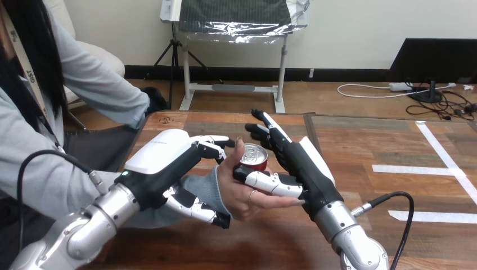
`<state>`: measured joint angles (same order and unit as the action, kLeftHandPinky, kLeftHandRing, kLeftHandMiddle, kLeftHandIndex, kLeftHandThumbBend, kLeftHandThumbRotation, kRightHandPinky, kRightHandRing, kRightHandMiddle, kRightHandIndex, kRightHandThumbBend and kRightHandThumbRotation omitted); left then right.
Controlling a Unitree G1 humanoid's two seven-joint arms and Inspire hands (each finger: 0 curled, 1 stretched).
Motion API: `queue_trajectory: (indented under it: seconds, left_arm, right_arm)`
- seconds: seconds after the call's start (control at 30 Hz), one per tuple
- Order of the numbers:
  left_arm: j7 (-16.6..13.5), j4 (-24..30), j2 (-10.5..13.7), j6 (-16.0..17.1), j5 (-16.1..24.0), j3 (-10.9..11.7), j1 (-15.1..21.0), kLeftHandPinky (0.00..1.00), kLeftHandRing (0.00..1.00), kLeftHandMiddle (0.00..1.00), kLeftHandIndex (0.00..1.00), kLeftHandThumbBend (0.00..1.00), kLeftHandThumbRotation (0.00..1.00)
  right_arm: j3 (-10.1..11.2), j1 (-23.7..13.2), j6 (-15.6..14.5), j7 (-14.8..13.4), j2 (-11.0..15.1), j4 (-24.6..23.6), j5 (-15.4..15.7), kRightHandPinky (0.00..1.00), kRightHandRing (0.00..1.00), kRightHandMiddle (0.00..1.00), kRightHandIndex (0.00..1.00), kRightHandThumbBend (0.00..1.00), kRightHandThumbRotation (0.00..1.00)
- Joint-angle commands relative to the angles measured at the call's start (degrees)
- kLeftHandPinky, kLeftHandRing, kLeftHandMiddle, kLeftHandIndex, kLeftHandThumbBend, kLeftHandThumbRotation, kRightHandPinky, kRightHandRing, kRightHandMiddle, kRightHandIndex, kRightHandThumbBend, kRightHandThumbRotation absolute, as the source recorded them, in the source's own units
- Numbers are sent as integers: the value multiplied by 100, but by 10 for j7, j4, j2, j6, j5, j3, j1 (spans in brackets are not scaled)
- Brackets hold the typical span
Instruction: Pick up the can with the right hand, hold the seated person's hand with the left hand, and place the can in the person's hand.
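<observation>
At the centre of the frame, above a wooden table (360,140), the robot's left hand (163,160) reaches in from the lower left and is opening around the seated person's wrist at the cuff of a grey sleeve (205,185). Its fingers (211,145) curl over the top of the wrist and its thumb (197,207) is below.

The person's hand (242,194) is held palm up just right of the robot's left hand, thumb raised.

A red can (254,154) with a silver top stands upright in the centre of the frame, over the person's palm and against the raised thumb. The robot's right hand (306,166), coming in from the lower right, is opening around the can. Its long fingers (273,132) point upward, clear of the can. Its white-shelled thumb (270,181) crosses the near side and lies over the person's palm. Whether the can's base rests on the palm cannot be told, as the thumb hides it.

White tape strips (419,169) mark the tabletop at the right of the frame, well apart from the hands.
</observation>
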<state>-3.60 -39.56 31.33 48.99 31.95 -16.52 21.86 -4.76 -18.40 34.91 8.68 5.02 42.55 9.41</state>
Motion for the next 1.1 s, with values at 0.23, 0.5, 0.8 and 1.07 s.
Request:
queue_trajectory:
  seconds: [0.23, 0.5, 0.8, 1.07]
  left_arm:
    - [-48, 64, -8, 19, -14, 40, -14, 82, 94, 96, 95, 100, 42]
    - [-77, 74, -8, 37, -10, 53, -30, 86, 98, 99, 99, 100, 46]
    - [-114, 78, -12, 68, -10, 68, -48, 86, 99, 100, 100, 100, 51]
    - [-132, 92, -9, 93, -10, 83, -66, 86, 99, 100, 100, 100, 55]
  right_arm:
    - [20, -38, 42, 4, 19, -27, -30, 100, 100, 100, 100, 100, 60]
    - [25, -41, 72, 8, 28, -21, -42, 100, 100, 100, 100, 100, 61]
    - [30, -35, 89, 22, 47, -41, -57, 100, 100, 100, 100, 100, 64]
    - [34, -24, 88, 25, 60, -71, -65, 100, 100, 100, 100, 100, 69]
